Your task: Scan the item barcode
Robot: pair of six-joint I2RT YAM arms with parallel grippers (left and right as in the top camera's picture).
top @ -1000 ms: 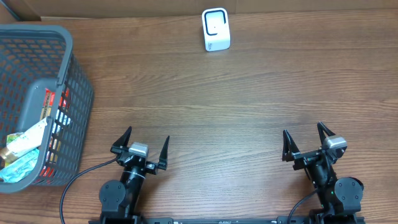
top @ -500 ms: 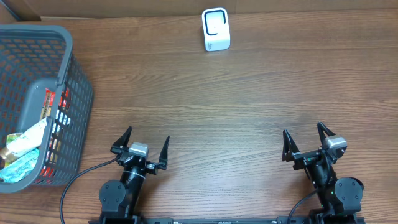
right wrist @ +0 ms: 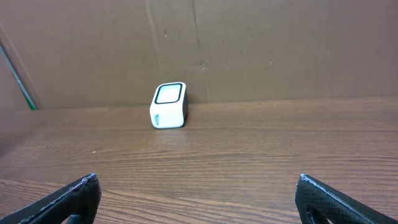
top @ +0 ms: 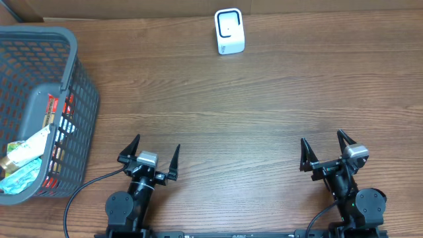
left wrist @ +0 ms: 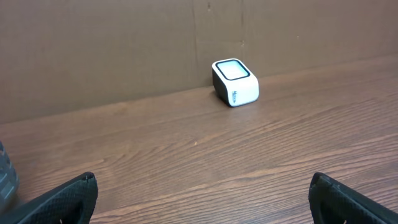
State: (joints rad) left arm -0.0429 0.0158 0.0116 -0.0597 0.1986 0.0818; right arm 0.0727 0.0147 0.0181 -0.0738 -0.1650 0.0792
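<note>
Nothing moved; items (top: 28, 148) half hidden in basket (top: 84, 99).

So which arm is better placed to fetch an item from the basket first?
Left. The basket sits at the left side, close beside the left gripper, while the right gripper is far across the table. Both are open and empty; the scanner stands about midway between them.

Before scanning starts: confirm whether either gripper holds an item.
No, the left gripper and right gripper both stand open and empty.
</note>
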